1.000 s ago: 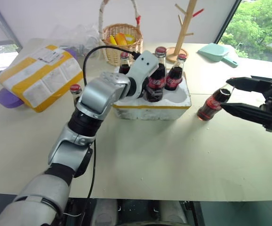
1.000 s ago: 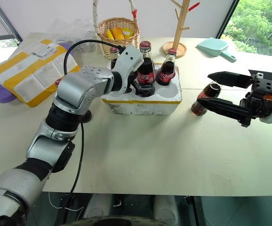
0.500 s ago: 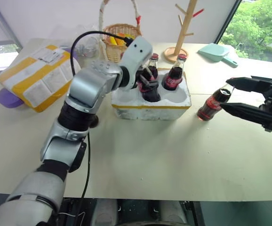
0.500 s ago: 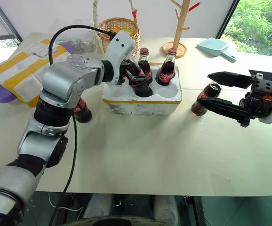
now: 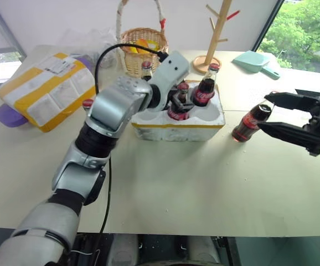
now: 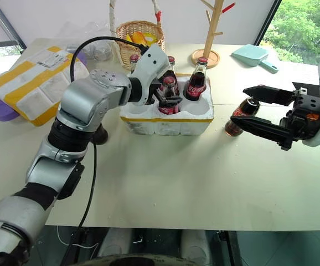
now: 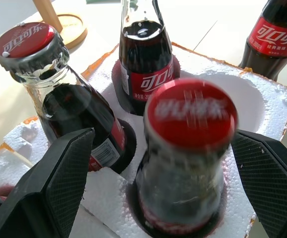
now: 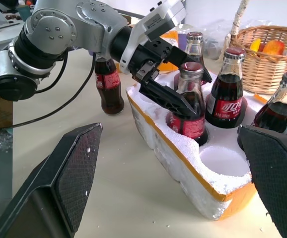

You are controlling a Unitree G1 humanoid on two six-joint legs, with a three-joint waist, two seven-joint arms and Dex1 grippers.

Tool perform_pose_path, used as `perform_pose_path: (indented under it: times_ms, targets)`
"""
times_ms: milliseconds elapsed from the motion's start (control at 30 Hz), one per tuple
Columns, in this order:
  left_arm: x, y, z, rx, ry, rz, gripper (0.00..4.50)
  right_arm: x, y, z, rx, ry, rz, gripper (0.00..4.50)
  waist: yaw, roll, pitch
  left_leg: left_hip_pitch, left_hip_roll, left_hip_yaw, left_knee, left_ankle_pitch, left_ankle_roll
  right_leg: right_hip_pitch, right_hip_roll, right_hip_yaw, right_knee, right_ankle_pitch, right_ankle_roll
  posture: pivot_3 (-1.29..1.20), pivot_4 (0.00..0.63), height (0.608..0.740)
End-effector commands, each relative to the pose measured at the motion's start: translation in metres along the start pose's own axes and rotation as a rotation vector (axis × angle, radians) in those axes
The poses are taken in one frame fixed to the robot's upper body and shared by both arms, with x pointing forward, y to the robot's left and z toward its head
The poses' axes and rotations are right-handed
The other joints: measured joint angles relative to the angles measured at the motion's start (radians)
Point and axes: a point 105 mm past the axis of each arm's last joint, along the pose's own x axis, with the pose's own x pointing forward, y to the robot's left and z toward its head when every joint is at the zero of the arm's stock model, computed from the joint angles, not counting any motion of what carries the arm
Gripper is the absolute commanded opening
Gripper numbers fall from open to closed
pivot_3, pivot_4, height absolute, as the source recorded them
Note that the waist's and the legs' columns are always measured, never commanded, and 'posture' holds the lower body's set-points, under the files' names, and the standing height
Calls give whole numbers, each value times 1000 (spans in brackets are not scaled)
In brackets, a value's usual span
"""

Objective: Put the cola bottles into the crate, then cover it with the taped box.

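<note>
The left arm reached forward, its silver forearm angled inward and its white wrist tilted slightly downward. The left gripper [image 6: 168, 97] had its two black fingers [image 7: 59, 183] spread wide, one to either side of a bottle, touching nothing. The right arm was held out to the side, roughly level. The right gripper [image 5: 276, 113] pointed inward, its fingers wide apart.
</note>
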Motion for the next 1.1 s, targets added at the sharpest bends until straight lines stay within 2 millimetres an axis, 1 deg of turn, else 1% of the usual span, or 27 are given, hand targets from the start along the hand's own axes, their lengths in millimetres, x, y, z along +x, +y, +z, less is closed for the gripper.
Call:
perform_pose_path:
  times_ms: [33,67,133,167,200,300,333,400,467,500,533,567,633,667,700,800,833,900,1000,1100]
  targets:
    - [-23,-5,20,19,-90,-76,4470,-6,1,5,-55,2,-22,4500,0,0,0,0,0,0,0,0,0,0,0,0,0,0,0,0,150,740]
    - [-32,-4,25,21,-105,-96,4470,-7,0,3,-59,12,-26,4500,0,0,0,0,0,0,0,0,0,0,0,0,0,0,0,0,150,740]
    - [-57,0,38,26,-149,-133,4470,-8,-2,1,-59,20,-32,4500,-4,0,0,0,0,-1,0,0,0,0,0,0,0,0,0,0,150,740]
    - [-73,3,45,18,-165,-149,4470,-8,-4,0,-58,21,-34,4500,-5,0,0,0,0,-1,0,1,-2,0,0,0,0,0,0,0,150,740]
    - [-84,5,49,13,-175,-160,4470,-8,-5,0,-58,21,-35,4500,-5,0,0,0,0,-1,0,1,-2,0,0,0,1,0,0,0,150,740]
    - [-113,14,55,-5,-183,-157,4470,-8,-8,-3,-54,22,-33,4500,-3,1,0,0,0,-1,0,1,-2,0,1,0,1,0,0,0,150,740]
    - [-128,22,56,-3,-188,-135,4470,-7,-9,-4,-51,23,-30,4500,-3,1,0,0,0,-1,0,1,-2,0,1,0,1,0,0,0,150,740]
    - [-153,32,55,-2,-201,-113,4470,-6,-11,-6,-47,26,-21,4500,-3,1,0,0,0,-1,0,1,-2,0,0,0,1,0,0,0,150,740]
    - [-189,37,46,-1,-222,-132,4470,-3,-12,-7,-42,28,-5,4500,-7,1,0,0,0,-1,0,1,-2,0,1,0,1,0,0,0,150,740]
    - [-207,38,38,2,-218,-141,4470,-2,-13,-7,-40,29,2,4500,-13,2,0,0,0,-1,0,1,-2,0,1,0,1,0,0,0,150,740]
    - [-220,38,28,3,-204,-146,4470,-2,-14,-8,-37,29,7,4500,-20,2,0,1,0,-1,0,1,-3,0,1,0,1,0,0,0,150,740]
    - [-232,39,14,6,-177,-134,4470,-1,-15,-9,-35,30,11,4500,-23,2,0,1,1,0,-1,1,-3,-1,1,0,1,0,0,0,150,740]
    - [-247,45,-15,-18,-104,-80,4470,-1,-17,-10,-28,32,21,4500,-25,3,0,1,1,0,-1,2,-3,0,0,-1,1,0,0,0,150,740]
    - [-252,48,-28,-35,-73,-52,4470,-1,-18,-12,-25,33,25,4500,-22,3,0,1,1,0,-1,2,-3,0,0,-1,1,0,0,0,150,740]
    - [-255,48,-36,-46,-55,-35,4470,-1,-18,-12,-24,34,28,4500,-19,2,0,1,1,1,-1,2,-3,0,0,-1,1,0,0,0,150,740]
    - [-251,41,-69,-67,-27,-2,4470,0,-21,-16,-19,40,44,4500,-9,3,0,0,1,1,-1,1,-3,1,0,-1,-1,0,-1,0,150,740]
    - [-249,40,-78,-73,-24,16,4470,0,-22,-17,-18,41,48,4500,-6,3,0,1,1,1,0,1,-2,1,-1,-1,-1,0,-1,0,150,740]
    - [-245,40,-87,-81,-22,43,4470,0,-23,-18,-18,43,53,4500,0,2,0,0,1,1,0,1,-2,1,-1,-1,-1,0,-1,0,150,740]
    - [-226,36,-114,-90,-34,68,4470,-3,-24,-18,-21,44,61,4500,-1,4,-1,0,1,1,0,-1,1,1,-1,-1,-1,0,-1,0,150,740]
    - [-209,43,-127,-109,-56,133,4470,-5,-24,-18,-23,47,66,4500,-1,4,-1,1,1,4,0,-1,2,1,-1,-1,-1,0,-1,0,150,740]
